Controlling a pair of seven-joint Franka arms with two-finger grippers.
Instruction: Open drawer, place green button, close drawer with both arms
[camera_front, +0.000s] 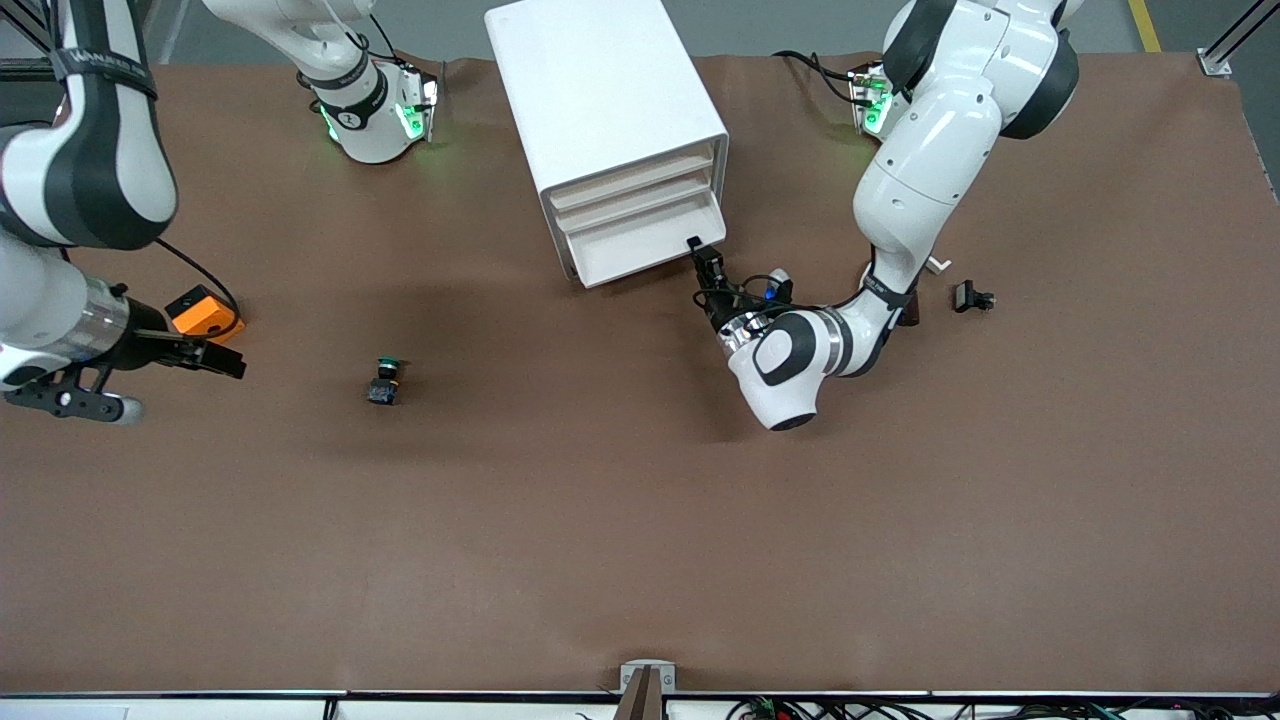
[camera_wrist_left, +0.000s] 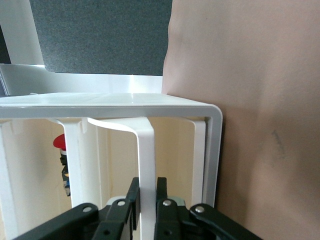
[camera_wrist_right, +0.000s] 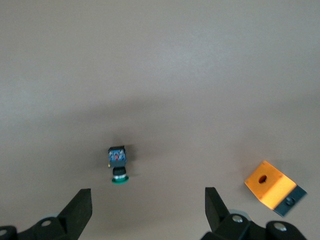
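The left hand (camera_wrist_left: 146, 200) is clamping the drawer (camera_front: 650, 248) handle; the right hand (camera_wrist_right: 148, 200) is hanging wide open, empty, over the button (camera_wrist_right: 118, 164).

Brown tabletop (camera_front: 640, 520) spreads out under me, wide and plain. Down at my right arm's end sits an orange-and-black block (camera_front: 203, 312), lying flat, orange face up with a small round hole in it and a black piece along one edge. Over at my left arm's end there's a small black clip (camera_front: 973, 297) resting on the tabletop, and just beside it, toward the middle, a little white piece (camera_front: 936, 264) peeks out. Cables (camera_front: 800, 708) run along the tabletop's near edge.
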